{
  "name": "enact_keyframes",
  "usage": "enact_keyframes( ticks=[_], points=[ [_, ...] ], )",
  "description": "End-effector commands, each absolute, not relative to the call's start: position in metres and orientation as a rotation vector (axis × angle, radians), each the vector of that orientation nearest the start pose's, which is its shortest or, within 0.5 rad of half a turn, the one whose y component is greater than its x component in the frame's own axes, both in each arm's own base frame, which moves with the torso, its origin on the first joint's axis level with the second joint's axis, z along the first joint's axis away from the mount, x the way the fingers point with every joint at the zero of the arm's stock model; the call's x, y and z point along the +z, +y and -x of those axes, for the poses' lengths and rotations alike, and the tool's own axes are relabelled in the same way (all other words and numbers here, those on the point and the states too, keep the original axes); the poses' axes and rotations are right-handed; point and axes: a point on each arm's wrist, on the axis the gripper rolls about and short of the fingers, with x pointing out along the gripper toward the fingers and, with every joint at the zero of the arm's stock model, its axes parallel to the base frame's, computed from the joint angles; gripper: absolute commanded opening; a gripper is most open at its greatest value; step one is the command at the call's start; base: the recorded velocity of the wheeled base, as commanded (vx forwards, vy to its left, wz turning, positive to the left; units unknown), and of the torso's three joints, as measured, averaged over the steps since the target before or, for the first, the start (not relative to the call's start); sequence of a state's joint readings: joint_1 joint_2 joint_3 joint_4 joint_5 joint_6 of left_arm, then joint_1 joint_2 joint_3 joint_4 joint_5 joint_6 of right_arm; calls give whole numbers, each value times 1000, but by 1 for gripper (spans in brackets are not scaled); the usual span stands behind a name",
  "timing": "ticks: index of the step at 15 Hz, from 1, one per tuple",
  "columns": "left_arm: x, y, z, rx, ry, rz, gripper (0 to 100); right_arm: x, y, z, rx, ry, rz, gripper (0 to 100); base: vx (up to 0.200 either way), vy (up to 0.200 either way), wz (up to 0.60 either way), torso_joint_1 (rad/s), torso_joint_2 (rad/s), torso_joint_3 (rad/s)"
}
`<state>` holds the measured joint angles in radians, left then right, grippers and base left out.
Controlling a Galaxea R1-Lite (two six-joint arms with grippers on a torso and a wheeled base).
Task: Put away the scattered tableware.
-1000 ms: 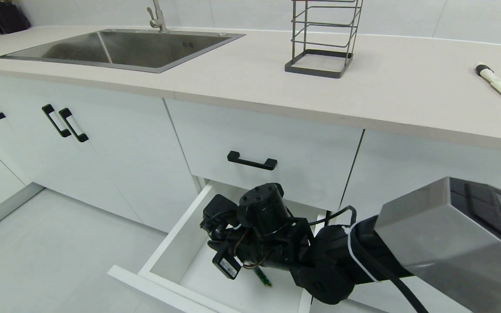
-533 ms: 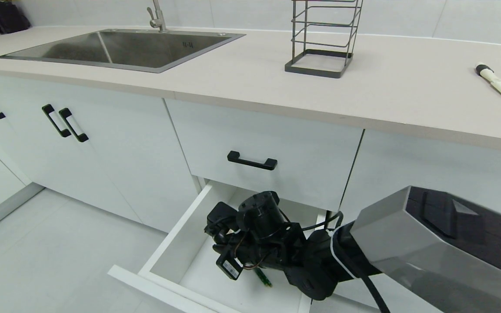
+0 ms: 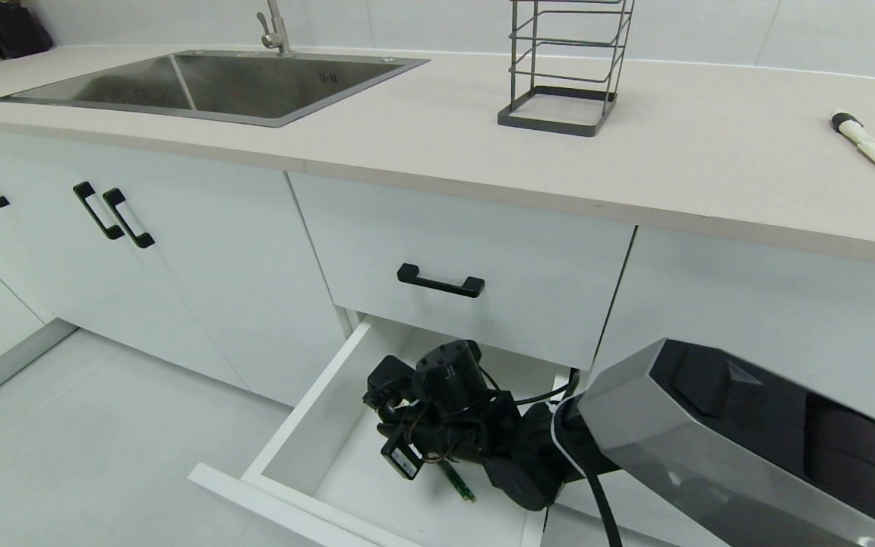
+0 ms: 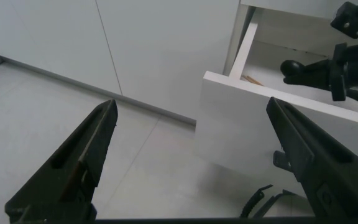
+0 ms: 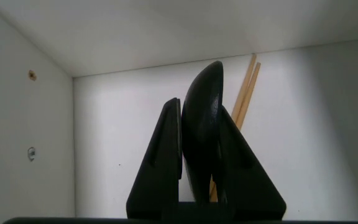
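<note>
Head view. We see the right gripper (image 3: 401, 424) lowered inside the open white pull-out drawer (image 3: 297, 425), which stands out from the cabinet front below a closed drawer with a black bar handle (image 3: 440, 282). On the pale stone countertop (image 3: 422, 144) above lie a cream-coloured, slim utensil with a black cap (image 3: 874, 152) at the robot's far right, a dark wire rack on a square base (image 3: 563, 72) near the middle, and a stainless steel sink (image 3: 210, 80) to the left.

Left wrist view. We find the left gripper (image 4: 191, 104) with its two dark fingers spread wide and nothing between them. It hangs over the grey tiled floor (image 4: 73, 93), in front of the drawer's white front panel. Beyond that panel the right gripper appears inside the drawer.

Right wrist view. The right gripper's two fingers are clamped on a glossy black utensil with a rounded end (image 5: 204, 81), seen edge-on between them. The utensil is inside the drawer, above its white bottom. We cannot tell whether it touches that bottom. Behind it a pair of light wooden chopsticks (image 5: 251, 78) lies on the drawer bottom, running toward the back wall.
</note>
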<state>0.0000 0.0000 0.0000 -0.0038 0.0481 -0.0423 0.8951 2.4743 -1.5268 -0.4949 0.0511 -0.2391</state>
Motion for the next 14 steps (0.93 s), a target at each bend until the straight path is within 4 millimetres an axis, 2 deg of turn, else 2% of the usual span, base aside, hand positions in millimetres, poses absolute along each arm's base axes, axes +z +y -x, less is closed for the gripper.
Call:
enact_keyframes(
  ticks=[1,2,8,14],
  points=[
    [76,1,23,49,-6,43,100,30,386,-310,978,335,417,0,0,0,0,0,0,0],
    [76,1,23,47,-6,43,100,21,387,-315,974,339,418,0,0,0,0,0,0,0],
    [76,1,23,49,-6,43,100,8,388,-321,968,381,433,0,0,0,0,0,0,0],
    [76,1,23,49,-6,43,100,2,392,-324,970,390,437,0,0,0,0,0,0,0]
  ],
)
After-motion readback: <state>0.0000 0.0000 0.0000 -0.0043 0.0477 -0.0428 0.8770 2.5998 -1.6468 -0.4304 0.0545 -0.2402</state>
